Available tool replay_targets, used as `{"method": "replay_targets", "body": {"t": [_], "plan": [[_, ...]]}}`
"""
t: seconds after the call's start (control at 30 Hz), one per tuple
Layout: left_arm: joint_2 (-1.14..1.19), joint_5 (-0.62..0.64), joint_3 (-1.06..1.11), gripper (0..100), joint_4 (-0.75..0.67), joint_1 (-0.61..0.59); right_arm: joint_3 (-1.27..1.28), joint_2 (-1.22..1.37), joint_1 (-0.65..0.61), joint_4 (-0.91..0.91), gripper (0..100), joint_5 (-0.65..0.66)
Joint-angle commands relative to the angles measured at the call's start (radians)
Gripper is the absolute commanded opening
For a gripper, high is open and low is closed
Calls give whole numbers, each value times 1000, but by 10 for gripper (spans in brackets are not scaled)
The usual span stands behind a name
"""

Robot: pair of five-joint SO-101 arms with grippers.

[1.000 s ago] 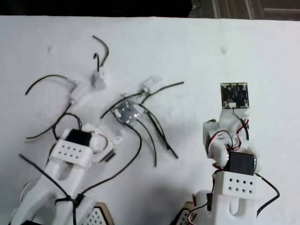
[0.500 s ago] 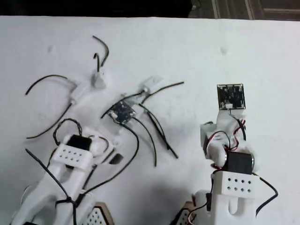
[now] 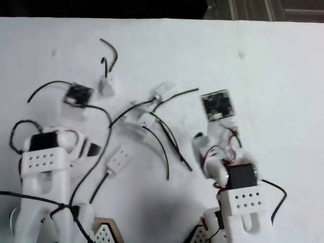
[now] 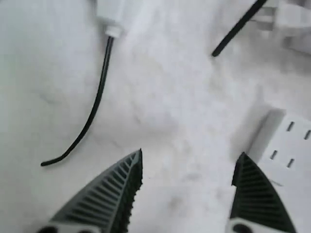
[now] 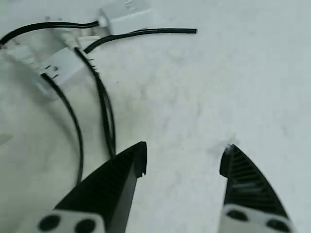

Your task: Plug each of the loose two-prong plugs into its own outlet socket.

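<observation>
**Approach: both grippers spread, nothing held**

Left gripper (image 4: 190, 155): jaws wide apart over bare table (image 4: 184, 111), empty. One fingertip sits just beside a white outlet socket block (image 4: 286, 141), which lies with its slot pairs facing up. Farther out lies a white plug (image 4: 111, 19) trailing a black cord (image 4: 100, 94), well apart from the block.

Right gripper (image 5: 184, 147): likewise spread and empty. Beyond it are black cords (image 5: 106, 116) and a white connector block (image 5: 60, 68).

High view: the pieces lie scattered over the table's left half, between the arms and the far edge. None looks mated.

Judgement: the step in hand is the pick.
- Grip the plug by its body, never by the cord.
- Hold the prongs level with one slot pair.
- Let the other gripper pin the socket block against sliding.
- Push straight in, with no twist.
</observation>
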Motion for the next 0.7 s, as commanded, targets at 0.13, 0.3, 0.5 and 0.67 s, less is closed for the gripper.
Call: {"method": "replay_targets", "body": {"t": [0.13, 0.3, 0.5, 0.67], "plan": [[-28, 109, 173, 294, -183, -165, -48, 168, -286, -88, 197, -54], [-93, 109, 218, 294, -206, -186, -146, 438, -341, -199, 181, -57], [-275, 104, 350, 294, -261, -183, -276, 746, -354, -271, 187, -49], [-438, 104, 440, 294, -261, -157, -348, 914, -398, -275, 184, -52]]}}
